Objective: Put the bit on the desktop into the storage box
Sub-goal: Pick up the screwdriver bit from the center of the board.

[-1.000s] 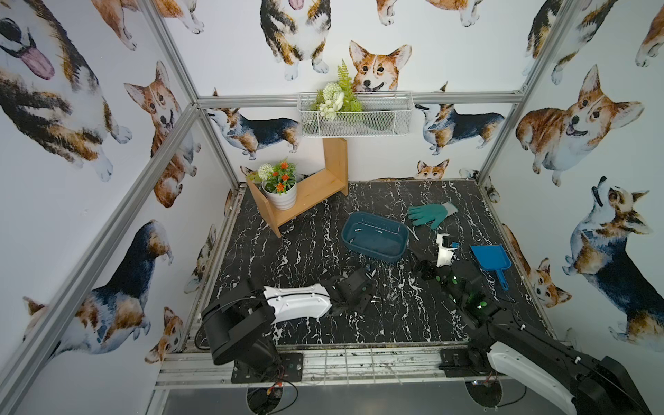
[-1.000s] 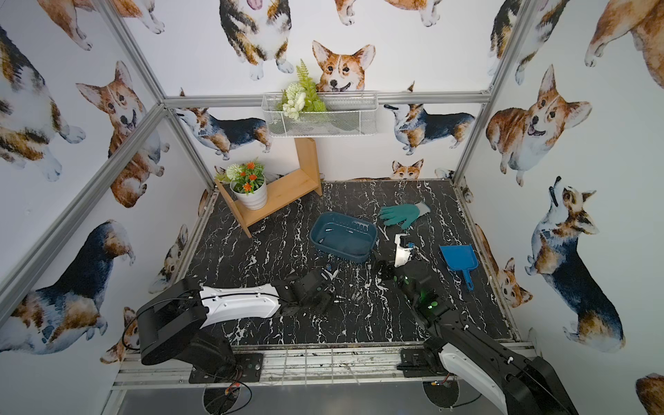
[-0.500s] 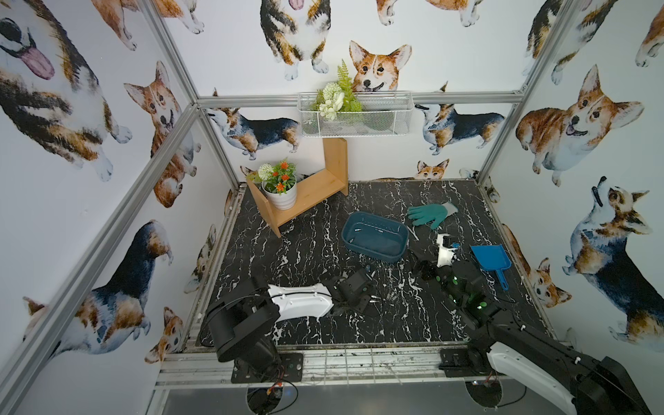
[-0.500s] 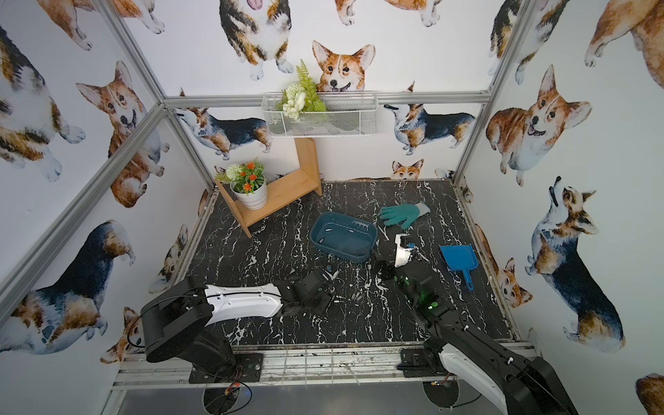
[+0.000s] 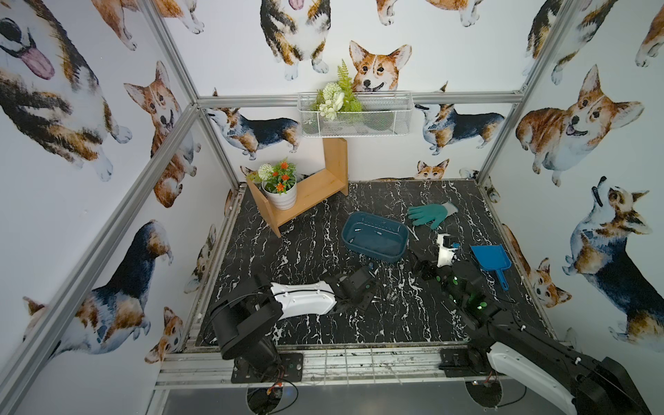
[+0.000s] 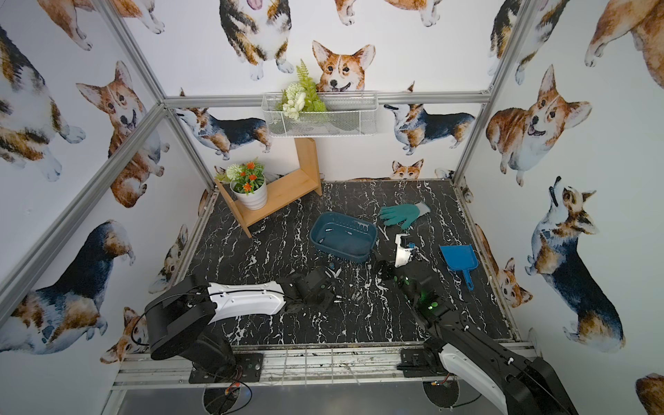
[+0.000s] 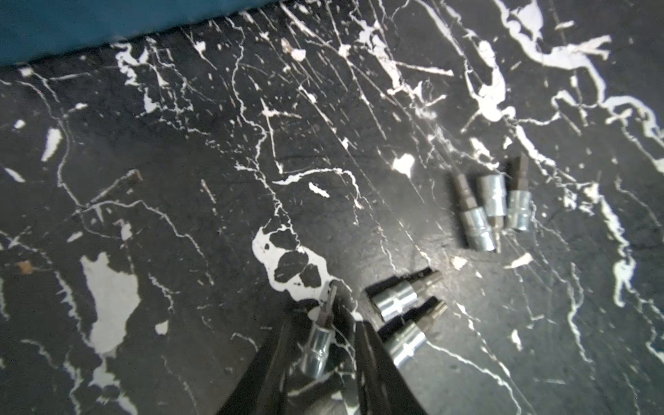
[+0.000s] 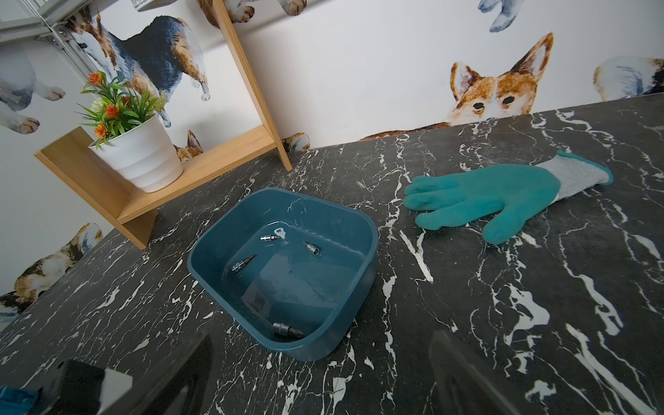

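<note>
The left gripper (image 7: 323, 323) has its fingers (image 7: 373, 363) narrow, one on each side of a bit (image 7: 318, 346) that lies on the desktop (image 7: 179, 179). A sliver of desktop shows on each side of the bit, so I judge the jaws close to it but not pinching it. The bit has a chrome collar and a thin dark tip that points away from the wrist. It is likely hard steel: stiff, not fragile and light. It is also smooth and round, so it may slip or roll out of a loose pinch. The best hold, I judge, is across the collar, its widest part, which lies between the fingers. The tip looks too thin to grip well.

Just beside one finger lie two more bits (image 7: 395, 301), close together; a closing finger could nudge them. Farther out, three bits (image 7: 494, 201) lie packed side by side. The box (image 7: 72, 25) shows as a teal edge beyond them. In a top view the box (image 5: 375, 239) sits near the left gripper, toward the back wall. Four bits (image 8: 242, 266) already lie in it, apart from each other.

The right gripper (image 8: 321, 359) has its fingers (image 8: 463, 373) wide and empty. It faces the box, with a glove (image 8: 503, 201) beyond.

No brand, label or writing can be read on the bits, box or glove. The bits are too blurred to show any size marks.
</note>
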You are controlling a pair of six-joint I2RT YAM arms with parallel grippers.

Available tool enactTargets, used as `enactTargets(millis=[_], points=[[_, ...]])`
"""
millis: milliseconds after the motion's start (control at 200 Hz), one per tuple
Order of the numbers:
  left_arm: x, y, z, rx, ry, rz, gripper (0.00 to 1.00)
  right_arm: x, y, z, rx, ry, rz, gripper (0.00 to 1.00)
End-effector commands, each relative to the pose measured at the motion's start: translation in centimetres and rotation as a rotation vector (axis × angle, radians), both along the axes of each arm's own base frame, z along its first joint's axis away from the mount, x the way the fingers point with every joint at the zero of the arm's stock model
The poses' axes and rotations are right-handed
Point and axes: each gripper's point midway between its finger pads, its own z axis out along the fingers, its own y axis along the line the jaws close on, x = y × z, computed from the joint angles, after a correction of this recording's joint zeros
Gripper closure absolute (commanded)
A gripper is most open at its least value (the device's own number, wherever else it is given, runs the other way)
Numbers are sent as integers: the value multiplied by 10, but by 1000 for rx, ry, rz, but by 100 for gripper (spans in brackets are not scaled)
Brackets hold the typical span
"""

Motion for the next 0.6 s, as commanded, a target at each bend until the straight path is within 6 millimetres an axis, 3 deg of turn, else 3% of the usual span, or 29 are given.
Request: enactTargets(millis=[0, 596], points=[[-1, 0, -3, 8, 7, -5, 65, 2, -2, 8, 10, -33, -15, 0], [-3, 11, -16, 57, 44, 20, 75, 1, -2, 8, 12, -35, -15, 0]])
